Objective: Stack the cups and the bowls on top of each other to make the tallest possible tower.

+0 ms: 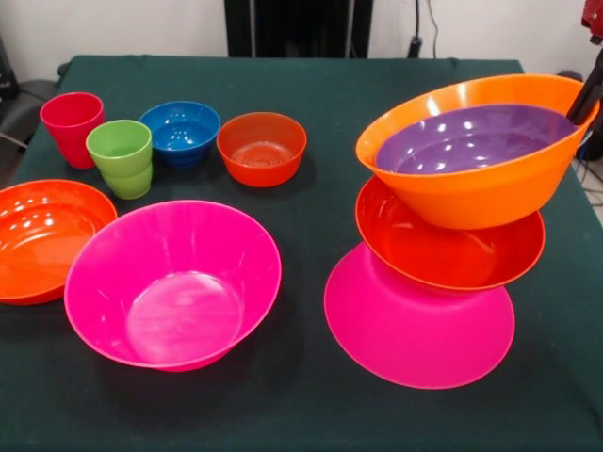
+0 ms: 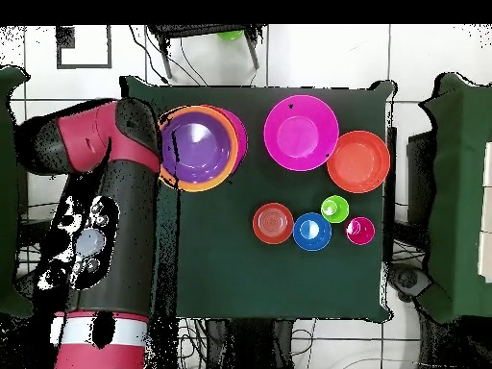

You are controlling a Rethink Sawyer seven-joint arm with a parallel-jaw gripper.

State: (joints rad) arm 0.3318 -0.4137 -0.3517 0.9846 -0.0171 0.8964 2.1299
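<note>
The tower stands on the right: an upturned hot pink bowl (image 1: 419,330) at the base, then a shallow red-orange bowl (image 1: 448,250), a large orange bowl (image 1: 476,193) and a purple bowl (image 1: 471,137) nested in it, both tilted. From overhead the tower (image 2: 199,149) lies right beside the arm. My gripper (image 1: 586,99) shows as a dark piece at the orange bowl's right rim, mostly cut off by the picture's edge. On the left stand a red cup (image 1: 71,122) and a green cup (image 1: 121,155).
A small blue bowl (image 1: 181,132) and a small red-orange bowl (image 1: 261,146) sit behind a large upright hot pink bowl (image 1: 170,282). A shallow red-orange bowl (image 1: 42,235) lies at the left edge. Overhead, the arm (image 2: 115,221) covers the table's left side.
</note>
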